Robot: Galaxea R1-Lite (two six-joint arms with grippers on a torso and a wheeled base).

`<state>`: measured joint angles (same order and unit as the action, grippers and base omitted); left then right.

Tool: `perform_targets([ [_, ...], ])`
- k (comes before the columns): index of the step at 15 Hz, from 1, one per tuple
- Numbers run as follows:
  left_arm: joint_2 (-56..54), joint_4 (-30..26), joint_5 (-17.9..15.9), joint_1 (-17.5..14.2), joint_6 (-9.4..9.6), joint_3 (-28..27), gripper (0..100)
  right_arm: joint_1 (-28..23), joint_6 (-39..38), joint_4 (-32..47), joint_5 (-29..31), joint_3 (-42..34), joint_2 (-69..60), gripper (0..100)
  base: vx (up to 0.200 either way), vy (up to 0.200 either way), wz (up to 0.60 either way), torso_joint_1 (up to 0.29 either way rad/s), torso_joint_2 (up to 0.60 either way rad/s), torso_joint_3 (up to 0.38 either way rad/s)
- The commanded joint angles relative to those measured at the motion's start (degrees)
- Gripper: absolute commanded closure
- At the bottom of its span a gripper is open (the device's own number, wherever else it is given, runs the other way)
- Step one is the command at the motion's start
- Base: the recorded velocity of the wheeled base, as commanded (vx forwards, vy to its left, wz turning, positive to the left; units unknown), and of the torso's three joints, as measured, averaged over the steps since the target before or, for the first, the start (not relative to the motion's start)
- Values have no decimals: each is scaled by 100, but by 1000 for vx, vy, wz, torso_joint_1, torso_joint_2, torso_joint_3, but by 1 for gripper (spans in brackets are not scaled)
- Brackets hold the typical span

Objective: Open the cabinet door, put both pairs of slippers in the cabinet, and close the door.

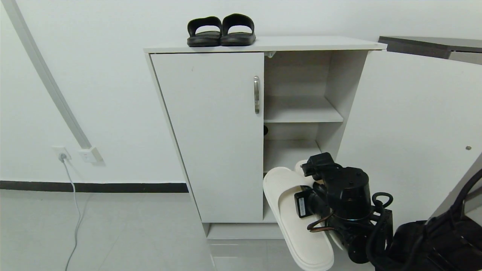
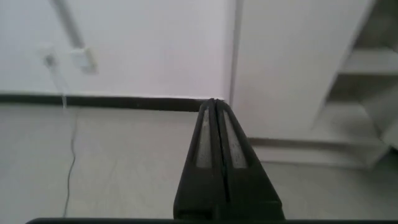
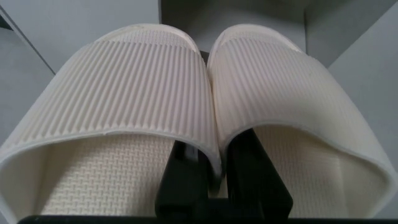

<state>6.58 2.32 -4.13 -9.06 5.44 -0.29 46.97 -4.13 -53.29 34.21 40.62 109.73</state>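
At the open cabinet (image 1: 211, 131), the right gripper (image 3: 211, 168) pinches the white foam slippers (image 1: 297, 214) by their adjoining inner straps, a sound hold on what look light and floppy; left gripper (image 2: 216, 134) pressed together, empty.

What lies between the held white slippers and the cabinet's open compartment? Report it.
Nothing: in the head view, the stretch from the white slippers to the open compartment is bare.

Right claw (image 1: 305, 198) holds white slippers (image 1: 288, 210) before the open cabinet (image 1: 207, 150).
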Motion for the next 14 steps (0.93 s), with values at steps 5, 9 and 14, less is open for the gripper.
perform_targets([
  [5,-184,-188,-176,1257,-16,20,100,14,9,-42,-19,-37,-13,100,0,0,0,0,0,0],
  [9,-641,-258,141,923,-104,29,100,14,9,-121,-28,-37,14,100,0,0,0,0,0,0],
  [14,-650,-258,141,923,-385,29,100,23,-17,-209,42,60,75,100,0,0,0,0,0,0],
])
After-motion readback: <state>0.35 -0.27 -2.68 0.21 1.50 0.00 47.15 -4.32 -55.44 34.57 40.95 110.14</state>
